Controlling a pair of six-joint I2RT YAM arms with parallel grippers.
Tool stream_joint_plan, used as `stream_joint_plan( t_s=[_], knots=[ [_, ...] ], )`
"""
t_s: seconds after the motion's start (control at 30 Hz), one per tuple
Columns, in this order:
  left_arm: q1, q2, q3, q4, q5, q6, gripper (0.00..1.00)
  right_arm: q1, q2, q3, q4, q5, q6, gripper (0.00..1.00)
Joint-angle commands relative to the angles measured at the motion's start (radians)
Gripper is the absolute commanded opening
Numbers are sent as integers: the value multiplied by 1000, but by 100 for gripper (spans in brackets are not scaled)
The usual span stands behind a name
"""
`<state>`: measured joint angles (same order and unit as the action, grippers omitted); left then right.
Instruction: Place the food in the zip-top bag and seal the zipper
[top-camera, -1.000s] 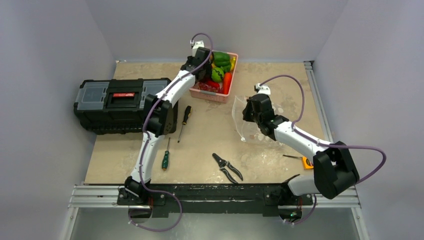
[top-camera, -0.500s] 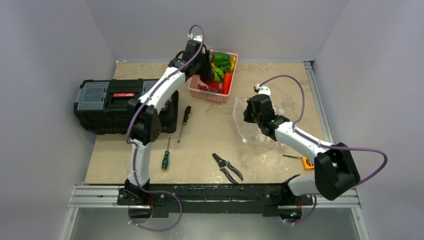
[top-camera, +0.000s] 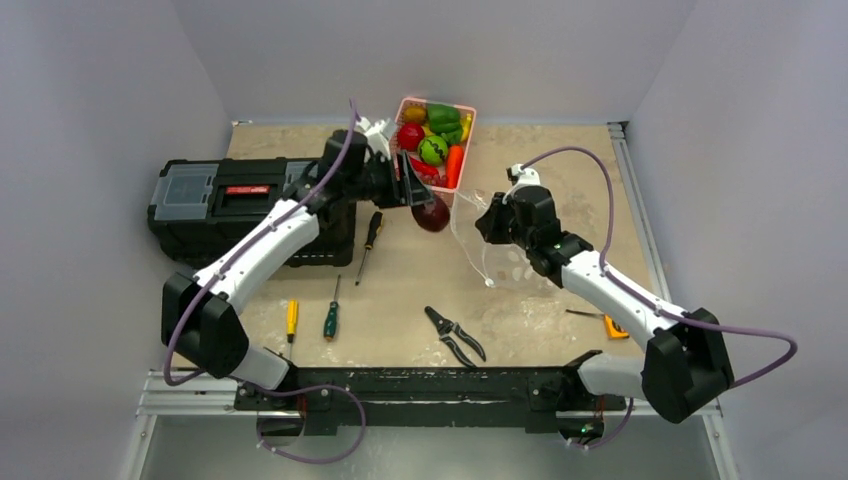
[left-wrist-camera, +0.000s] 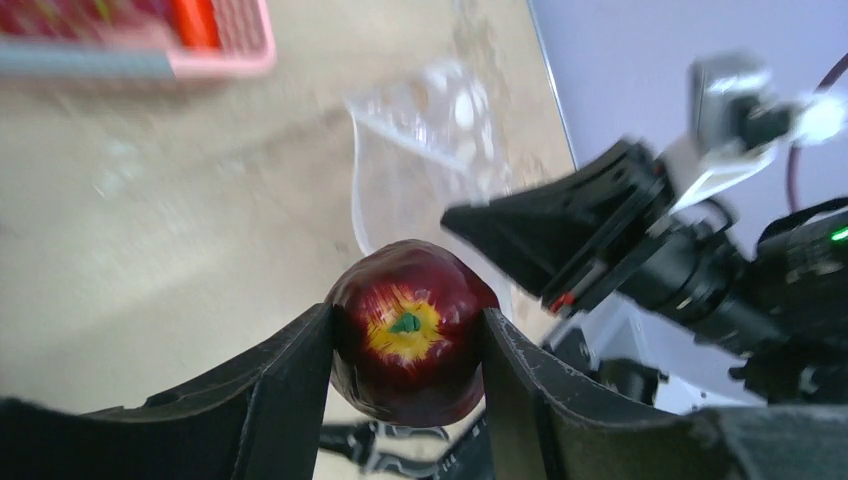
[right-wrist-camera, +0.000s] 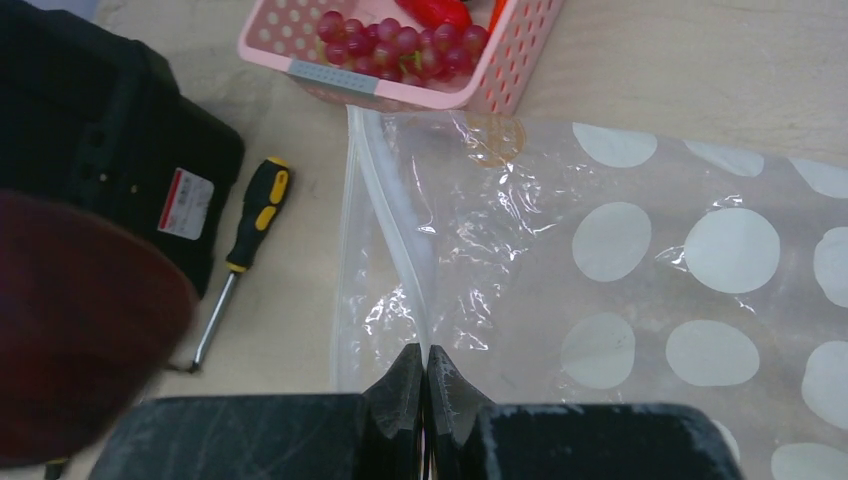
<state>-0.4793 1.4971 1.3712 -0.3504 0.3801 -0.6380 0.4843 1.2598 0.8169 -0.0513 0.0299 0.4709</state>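
My left gripper (top-camera: 428, 205) is shut on a maroon apple (top-camera: 432, 213), held above the table just left of the bag mouth; the apple fills the left wrist view (left-wrist-camera: 410, 335) between both fingers. My right gripper (top-camera: 487, 222) is shut on the pale zipper strip (right-wrist-camera: 395, 235) of the clear zip-top bag (top-camera: 505, 255), lifting the upper rim so the mouth gapes to the left. The bag has white dots (right-wrist-camera: 730, 250). More food sits in the pink basket (top-camera: 464, 150): a green pepper (top-camera: 442, 117), a green round fruit (top-camera: 433, 150), a red fruit (top-camera: 410, 136), a carrot (top-camera: 454, 165).
A black toolbox (top-camera: 235, 205) stands at the left. Screwdrivers (top-camera: 368, 240) (top-camera: 330, 315) (top-camera: 291, 318) and pruning shears (top-camera: 453, 335) lie on the table. An orange tape measure (top-camera: 613, 326) lies by the right arm. Red grapes (right-wrist-camera: 395, 45) lie in the basket.
My left gripper has left the basket carrying the maroon apple and swung up and right toward the bag mouth. My right gripper has kept its hold on the bag rim, shifting slightly.
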Motion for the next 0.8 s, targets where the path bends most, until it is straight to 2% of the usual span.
stream_joint_plan(
  t_s=[0.0,0.17,0.57,0.77],
  knots=[
    [-91,-42,-144,167,81,-130,0,-2,-57,-7,83,-128,-18,0],
    [-167,19,-112,168,28,-149,0,-2,-86,-45,116,-156,-40,0],
    [-171,-67,-126,180,-78,-168,0,-2,-127,-67,125,-163,-54,0],
    [-170,-45,-119,220,-84,-208,0,0,-126,-76,145,-192,-46,0]
  ],
)
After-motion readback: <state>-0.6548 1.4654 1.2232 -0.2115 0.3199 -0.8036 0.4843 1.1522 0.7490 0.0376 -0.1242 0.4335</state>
